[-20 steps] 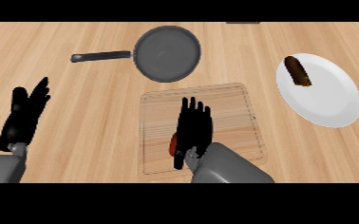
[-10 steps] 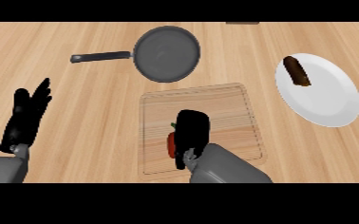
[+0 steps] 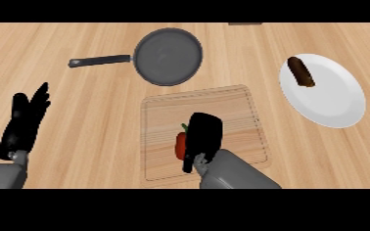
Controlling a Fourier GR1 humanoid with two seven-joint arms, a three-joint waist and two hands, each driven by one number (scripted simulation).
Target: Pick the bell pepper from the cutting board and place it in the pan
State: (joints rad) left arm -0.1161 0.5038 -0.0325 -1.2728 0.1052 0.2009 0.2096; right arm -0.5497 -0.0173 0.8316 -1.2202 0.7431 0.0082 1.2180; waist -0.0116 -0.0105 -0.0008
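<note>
At the counter's (image 3: 86, 107) left edge the left hand (image 3: 25, 122) rested open, its matte black fingers straight, close together and pointing away from the robot. The counter was pale wood with long grain lines running across it. Toward the far edge lay the pan (image 3: 170, 56), round, dark grey and dull, its slim black handle (image 3: 101, 61) reaching left. Just nearer than the pan, close to the near edge, sat the cutting board (image 3: 231, 107), a light wooden rectangle with rounded corners and a shallow groove tracing its border. The bell pepper (image 3: 180, 144) was on the board's left half, smooth and red with a small green stem at its far end, mostly hidden. The right hand (image 3: 202, 137), on a grey forearm, lay over it with fingers curled round its right side and the thumb tucked below. Near the right edge was a glossy white plate (image 3: 329, 103), and on its far-left part lay a dark brown oblong piece (image 3: 301, 72).
</note>
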